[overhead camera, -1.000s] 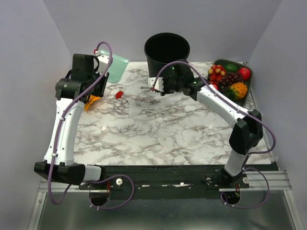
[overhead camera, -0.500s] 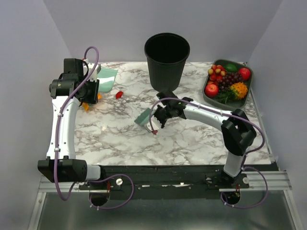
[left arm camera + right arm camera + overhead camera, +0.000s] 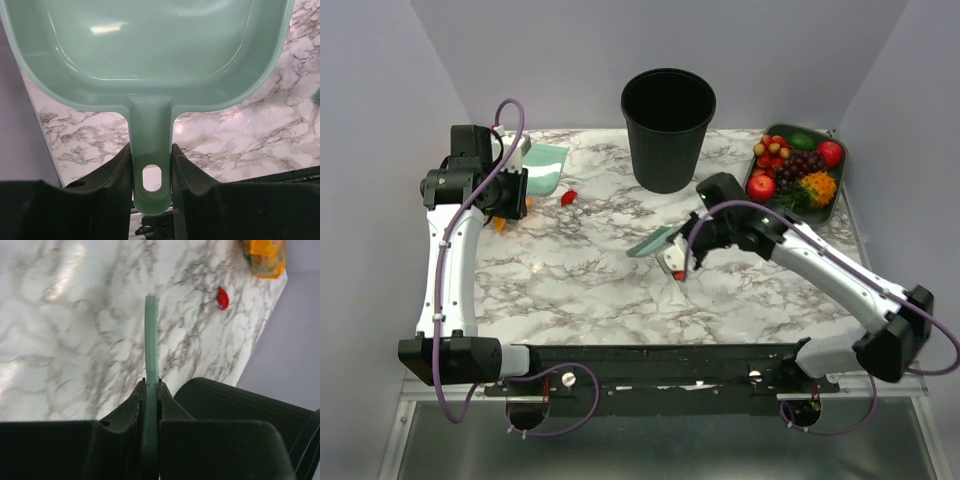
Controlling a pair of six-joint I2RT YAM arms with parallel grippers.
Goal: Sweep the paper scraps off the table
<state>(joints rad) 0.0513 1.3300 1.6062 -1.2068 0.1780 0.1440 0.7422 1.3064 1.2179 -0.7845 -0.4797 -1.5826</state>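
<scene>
Table point(image 3: 620, 285): a rectangular white top with grey marble veining was seen, with the black bucket standing at its far edge.
Black bucket point(image 3: 668, 125): a round, tapered, matt container was shown upright and open.
Fruit tray point(image 3: 836, 200): a dark tray of mixed glossy fruit was placed just right of the bucket.
Teal dustpan point(image 3: 150, 50): a smooth, shiny plastic scoop was held well left of the bucket.
Left gripper point(image 3: 151, 156): its black fingers were clamped on the dustpan's slotted handle.
Right gripper point(image 3: 151, 390): it was closed tight on the thin teal blade, in front of the bucket.
Thin teal blade point(image 3: 151, 340): a flat plastic piece was seen edge-on.
Orange packet point(image 3: 263, 257): a crinkled wrapper lay far left of the bucket.
Paper scrap point(image 3: 569, 197): one small red irregular bit lay on the table, between bucket and dustpan.
</scene>
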